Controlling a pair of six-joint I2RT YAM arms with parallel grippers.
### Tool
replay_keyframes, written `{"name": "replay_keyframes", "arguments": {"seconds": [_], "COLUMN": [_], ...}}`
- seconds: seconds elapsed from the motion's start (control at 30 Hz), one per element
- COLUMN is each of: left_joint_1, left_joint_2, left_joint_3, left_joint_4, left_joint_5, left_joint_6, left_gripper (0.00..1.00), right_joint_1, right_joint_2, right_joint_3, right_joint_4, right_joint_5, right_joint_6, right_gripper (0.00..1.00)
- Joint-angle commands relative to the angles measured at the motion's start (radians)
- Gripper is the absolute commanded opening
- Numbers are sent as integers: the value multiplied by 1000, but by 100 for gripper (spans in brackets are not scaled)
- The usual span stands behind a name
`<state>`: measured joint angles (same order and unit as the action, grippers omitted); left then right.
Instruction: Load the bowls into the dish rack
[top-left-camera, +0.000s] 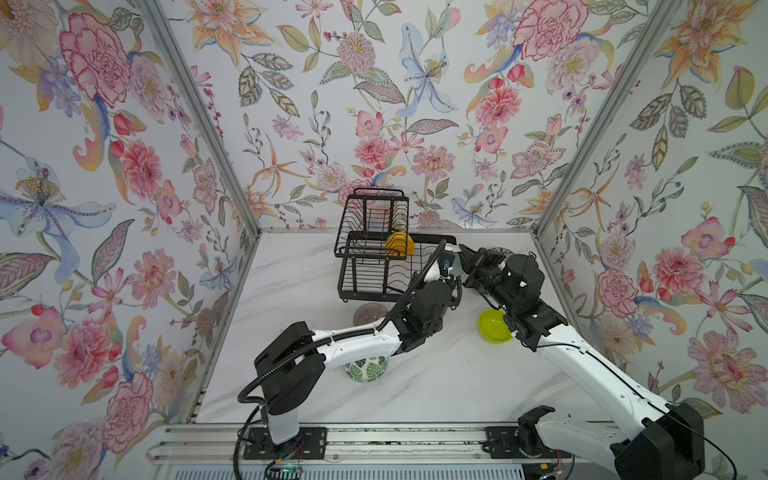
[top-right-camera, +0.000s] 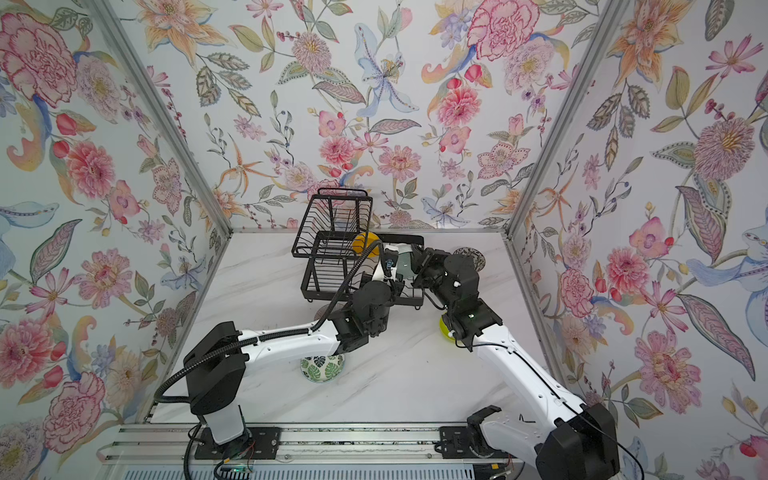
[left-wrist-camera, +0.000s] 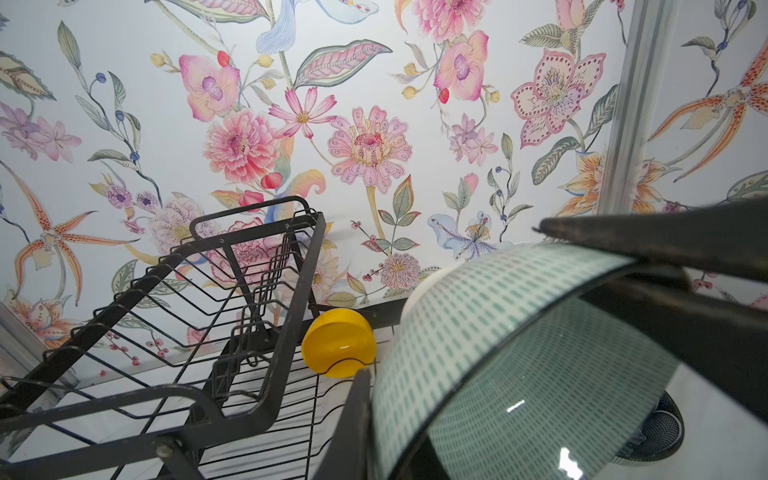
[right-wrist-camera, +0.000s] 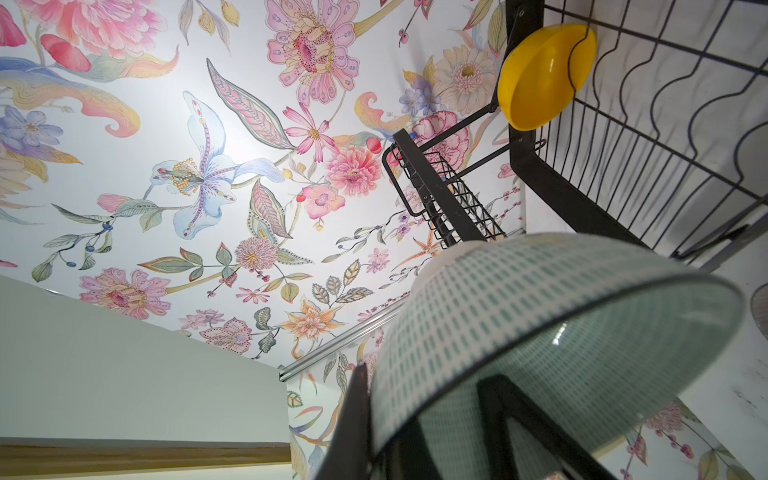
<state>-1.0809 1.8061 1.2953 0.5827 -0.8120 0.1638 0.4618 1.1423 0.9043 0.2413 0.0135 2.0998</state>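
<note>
A pale aqua bowl (left-wrist-camera: 498, 332) with a dashed pattern hangs tilted over the right end of the black wire dish rack (top-left-camera: 365, 274), and both grippers hold it. My left gripper (left-wrist-camera: 390, 419) pinches its wall, one finger outside and one inside. My right gripper (right-wrist-camera: 419, 399) is shut on the rim from the other side, and the left wrist view shows its fingers (left-wrist-camera: 665, 241) clamping that rim. In both top views the two grippers (top-left-camera: 446, 262) (top-left-camera: 463, 251) meet at the bowl (top-right-camera: 403, 264). A yellow bowl (top-left-camera: 399, 244) stands on edge in the rack's lower tray.
On the marble table lie a lime green bowl (top-left-camera: 492, 326) under my right arm, a green-leaf bowl (top-left-camera: 365, 370) under my left arm, a pink-brown ribbed bowl (top-left-camera: 368, 313) by the rack's front, and a black-and-white patterned bowl (top-right-camera: 469, 255) right of the rack.
</note>
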Motion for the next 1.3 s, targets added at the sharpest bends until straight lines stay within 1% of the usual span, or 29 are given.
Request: {"name": "replay_keyframes", "arguments": {"seconds": [0.0,0.2,0.3,0.33,0.4,0.47,0.5,0.6,0.63,0.67,0.77,0.93,0.97,1.03,1.1,1.2,1.27], "left_joint_1": [-25,-25,-25,-24,-22,-19,-18,-17,-19,-18,-16,11,23,58,115,248,361], "left_joint_2": [-59,-62,-68,-73,-87,-105,-115,-144,-155,-165,-209,-294,-307,-332,-361,-412,-449], "left_joint_3": [22,25,39,45,50,54,56,83,94,106,136,210,230,270,305,327,325], "left_joint_4": [75,70,35,15,-23,-68,-93,-219,-269,-317,-447,-711,-771,-884,-996,-1111,-1169], "left_joint_5": [-22,-39,-40,-37,-27,-18,-18,-9,-6,-1,7,35,51,79,138,288,395], "left_joint_6": [8,8,5,-4,-27,-58,-72,-132,-153,-173,-237,-368,-400,-465,-557,-683,-757], "left_gripper": [20,28,32,35,44,49,54,66,72,75,84,97,99,99,99,99,99], "right_joint_1": [-5,6,8,6,3,-4,-7,-21,-31,-39,-56,-88,-96,-108,-113,-114,-110], "right_joint_2": [1,9,14,17,26,37,43,71,88,104,133,147,147,150,155,176,202], "right_joint_3": [-20,-24,-36,-40,-47,-58,-63,-79,-82,-83,-85,-87,-88,-97,-104,-108,-104], "right_joint_4": [57,94,132,146,175,223,250,360,408,449,546,618,628,642,654,670,680], "right_joint_5": [83,113,129,136,146,152,155,172,165,155,157,173,178,186,197,211,212], "right_joint_6": [147,149,156,161,166,163,161,138,130,127,99,-5,-28,-77,-122,-183,-222], "right_gripper": [0,0,0,0,0,0,0,0,0,0,0,0,0,0,0,0,0]}}
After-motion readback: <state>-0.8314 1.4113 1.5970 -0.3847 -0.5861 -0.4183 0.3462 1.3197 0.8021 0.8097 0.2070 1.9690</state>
